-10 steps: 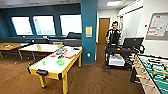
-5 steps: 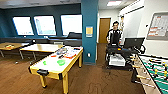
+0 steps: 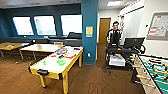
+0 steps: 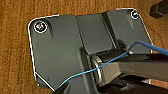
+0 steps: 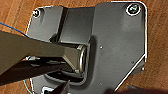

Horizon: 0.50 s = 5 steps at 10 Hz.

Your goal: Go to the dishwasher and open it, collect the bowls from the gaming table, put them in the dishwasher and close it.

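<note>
Bowls point(image 3: 60, 62) on gaming table point(image 3: 51, 68)

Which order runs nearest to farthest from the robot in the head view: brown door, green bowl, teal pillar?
1. Green bowl, on the gaming table, left of centre.
2. Teal pillar, centre, past the table's far end.
3. Brown door, down the corridor, right of the pillar.

At lower left, the gaming table point(image 3: 56, 65) has a white top, yellow frame and black corner pieces, with bright green bowls point(image 3: 60, 62) on it. The foosball table point(image 3: 155, 72) at lower right has a green field, the floor point(image 3: 100, 80) is brown wood-grain, and the pillar point(image 3: 89, 30) is teal.
</note>
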Motion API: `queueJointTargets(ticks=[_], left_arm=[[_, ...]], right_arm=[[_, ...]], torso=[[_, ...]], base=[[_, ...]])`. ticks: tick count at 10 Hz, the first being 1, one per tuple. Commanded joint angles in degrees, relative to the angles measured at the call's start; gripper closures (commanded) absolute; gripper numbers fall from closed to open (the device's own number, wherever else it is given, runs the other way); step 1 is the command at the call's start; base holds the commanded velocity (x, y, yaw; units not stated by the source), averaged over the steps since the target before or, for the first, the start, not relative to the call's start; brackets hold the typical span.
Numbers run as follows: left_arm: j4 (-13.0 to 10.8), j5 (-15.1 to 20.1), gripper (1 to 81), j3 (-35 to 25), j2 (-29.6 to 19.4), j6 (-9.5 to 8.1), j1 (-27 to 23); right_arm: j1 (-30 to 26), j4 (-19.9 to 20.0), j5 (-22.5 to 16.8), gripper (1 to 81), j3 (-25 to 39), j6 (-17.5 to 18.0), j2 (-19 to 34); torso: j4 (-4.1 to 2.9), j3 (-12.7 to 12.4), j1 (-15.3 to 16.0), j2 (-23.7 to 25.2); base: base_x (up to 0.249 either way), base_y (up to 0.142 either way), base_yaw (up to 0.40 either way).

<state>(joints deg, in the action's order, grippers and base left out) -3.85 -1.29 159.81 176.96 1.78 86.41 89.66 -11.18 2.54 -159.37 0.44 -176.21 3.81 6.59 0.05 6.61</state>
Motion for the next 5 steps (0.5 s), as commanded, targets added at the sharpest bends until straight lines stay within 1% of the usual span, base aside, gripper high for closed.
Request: queueJointTargets(ticks=[1,2,5], left_arm=[[-0.37,2.96,1.0,-0.02,-0.11,0.59,-3.04],[-0.37,2.96,1.0,-0.02,-0.11,0.68,-3.04],[-0.28,2.87,1.0,-0.11,-0.2,0.68,-3.04]], right_arm=[[-2.68,-0.25,-2.71,1.0,0.21,-0.09,-0.13],[-2.6,-0.25,-2.71,1.0,0.21,-0.09,-0.13],[-2.6,-0.25,-2.8,1.0,0.12,-0.09,-0.13]], torso=[[0.0,0.0,0.0,0.0],[0.0,0.0,0.0,0.0],[0.0,-0.02,-0.05,0.07]], base=[[0.0,0.0,0.0],[0.0,0.0,0.0],[0.072,0.0,0.0]])
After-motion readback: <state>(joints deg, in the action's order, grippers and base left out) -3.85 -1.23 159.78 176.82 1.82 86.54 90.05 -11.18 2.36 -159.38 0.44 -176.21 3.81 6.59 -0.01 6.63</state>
